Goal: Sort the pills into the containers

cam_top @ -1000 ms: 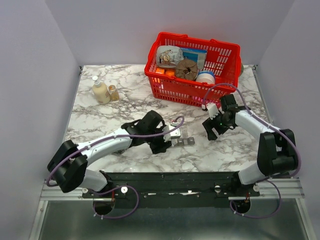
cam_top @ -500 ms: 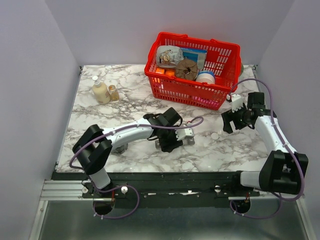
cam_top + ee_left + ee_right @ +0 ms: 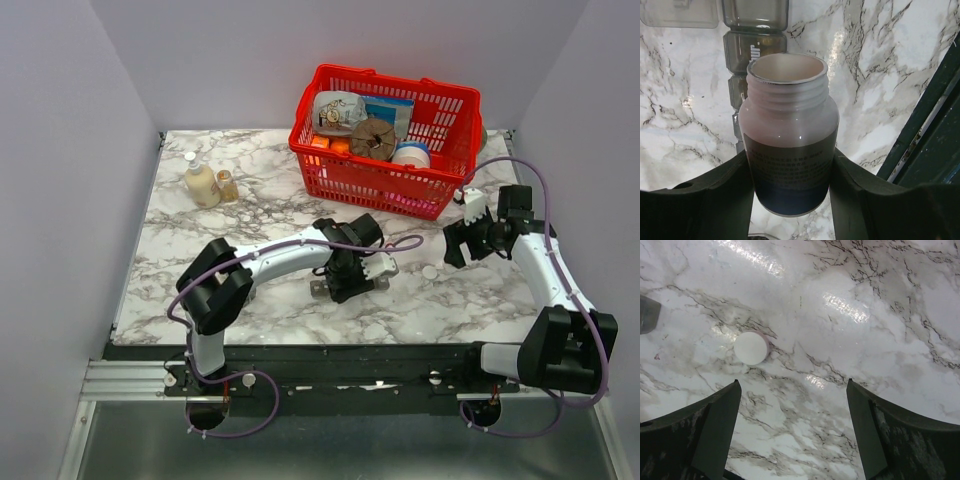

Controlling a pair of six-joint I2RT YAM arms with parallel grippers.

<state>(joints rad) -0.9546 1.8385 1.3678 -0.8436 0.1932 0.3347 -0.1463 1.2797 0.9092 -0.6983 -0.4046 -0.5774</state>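
The table (image 3: 190, 240) is white marble with grey veins. The basket (image 3: 372, 186) is red and the containers (image 3: 755, 47) are smoky grey.

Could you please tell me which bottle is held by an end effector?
The uncapped white bottle in the left end effector, by the containers; the cream bottle and small amber bottle stand free far left.

A white, grey-veined marble surface (image 3: 250, 215) carries a red plastic mesh basket (image 3: 355, 180) at back centre, a cream white-capped bottle (image 3: 201, 185) beside a small amber jar (image 3: 227, 185) at far left, a round white lid (image 3: 430, 271) toward the right, and a dark grey compartment strip (image 3: 754, 47) mid-front.
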